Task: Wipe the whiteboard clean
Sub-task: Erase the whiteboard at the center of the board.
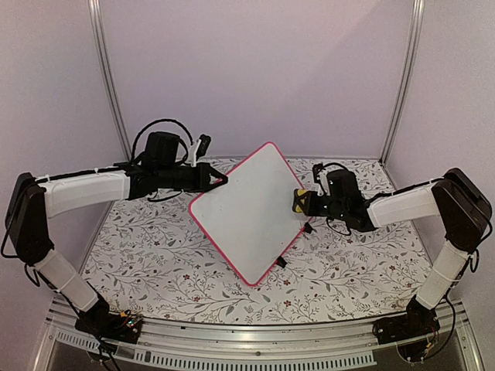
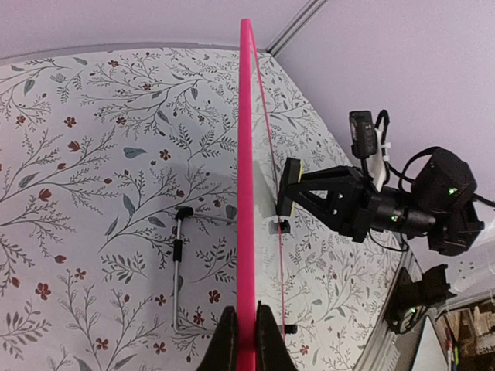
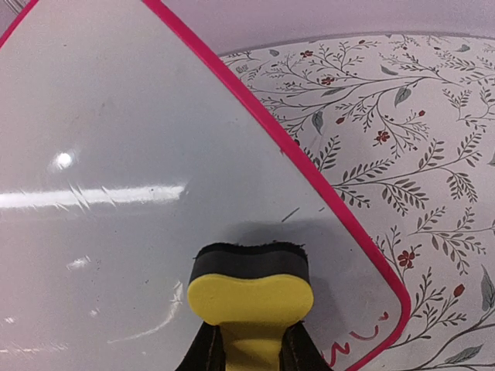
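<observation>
Floral-print table (image 1: 155,255), lilac walls (image 1: 255,69). Whiteboard (image 1: 247,209) held up over the table, diamond-wise, one corner up; long axis unclear. Left hand (image 1: 220,180) clenched on its upper-left edge; right hand (image 1: 305,203) grasps eraser (image 3: 249,290) against its face.

From the left wrist camera the whiteboard (image 2: 246,193) stands edge-on between the left fingers (image 2: 226,346). Its pink rim shows, and only a narrow strip of one face can be seen. The bottom edge cuts those fingers off below their tips. Beyond them and to the left, a thin rod (image 2: 179,263) on the desk (image 2: 77,193) is too slight to identify.

From the right wrist camera the right fingers (image 3: 203,357) are mostly hidden behind the eraser (image 3: 249,297) and cropped at the bottom. Just right of them, pink strokes (image 3: 357,340) on the board are too small to read. The board itself runs past the left and top edges.
</observation>
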`<action>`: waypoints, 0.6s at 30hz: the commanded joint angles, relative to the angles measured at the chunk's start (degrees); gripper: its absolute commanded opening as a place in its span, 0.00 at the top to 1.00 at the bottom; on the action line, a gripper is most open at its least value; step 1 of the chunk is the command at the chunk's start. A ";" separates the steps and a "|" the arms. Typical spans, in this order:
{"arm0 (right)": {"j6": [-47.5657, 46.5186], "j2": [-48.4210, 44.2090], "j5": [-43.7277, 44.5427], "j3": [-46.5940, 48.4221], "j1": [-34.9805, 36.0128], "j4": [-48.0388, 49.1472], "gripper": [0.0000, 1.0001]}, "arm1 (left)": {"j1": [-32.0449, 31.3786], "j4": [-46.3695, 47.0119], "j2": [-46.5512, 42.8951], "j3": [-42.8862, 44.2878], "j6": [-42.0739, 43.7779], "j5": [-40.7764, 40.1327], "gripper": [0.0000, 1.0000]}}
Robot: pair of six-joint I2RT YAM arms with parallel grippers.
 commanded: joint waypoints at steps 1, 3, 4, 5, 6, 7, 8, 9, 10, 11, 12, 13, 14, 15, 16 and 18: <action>-0.65 -1.02 -0.59 2.68 -0.48 -0.75 0.92 | 0.45 -0.04 -1.66 -2.53 4.25 -0.36 1.00; -0.64 -0.71 -0.67 2.79 -0.59 -0.70 0.92 | 0.53 0.94 -2.77 -3.33 4.10 -0.32 1.00; -0.58 -0.64 -0.66 2.63 -0.59 -0.70 0.92 | 0.52 0.99 -3.32 -3.65 4.03 -0.27 1.00; -0.56 -0.61 -0.74 2.39 -0.59 -0.65 0.92 | 0.60 2.58 -3.75 -3.92 4.01 -0.28 1.00; -0.47 -0.61 -0.71 2.09 -0.59 -0.57 0.92 | 0.64 3.52 -4.16 -4.29 3.89 -0.35 1.00; -0.40 -0.58 -0.67 1.66 -0.59 -0.45 0.92 | 0.71 4.03 -4.61 -4.61 3.82 -0.44 1.00; -0.38 -0.67 -0.63 1.18 -0.59 -0.15 0.92 | 0.79 4.51 -4.97 -5.05 3.62 -0.54 1.00; -0.42 -0.76 -0.63 0.58 -0.59 0.03 0.92 | 0.85 4.87 -5.36 -5.32 3.49 -0.66 1.00; -0.50 -0.83 -0.67 0.15 -0.57 0.18 0.92 | 0.89 5.16 -5.67 -5.52 3.48 -0.70 1.00; -0.48 -0.91 -0.67 -0.31 -0.59 0.28 0.92 | 0.97 5.38 -5.85 -5.64 3.41 -0.70 1.00; -0.54 -0.95 -0.66 -0.71 -0.59 0.51 0.92 | 1.03 5.54 -6.01 -5.79 3.35 -0.70 1.00; -0.55 -0.89 -1.10 -1.14 -0.57 0.81 0.92 | 1.03 5.78 -6.12 -5.91 3.29 -0.69 1.00; -0.56 -0.83 -1.62 -1.51 -0.59 1.30 0.92 | 1.05 6.04 -6.27 -6.10 3.19 -0.63 1.00; -0.49 -0.73 -2.36 -1.96 -0.59 1.70 0.92 | 1.11 6.19 -6.44 -6.20 3.12 -0.62 1.00; -0.27 -0.64 -3.10 -2.45 -0.59 2.19 0.92 | 1.10 6.29 -6.60 -6.32 3.05 -0.68 1.00; 0.17 -0.53 -4.69 -3.48 -0.59 3.44 0.93 | 1.15 6.79 -7.01 -6.64 3.06 -0.62 1.00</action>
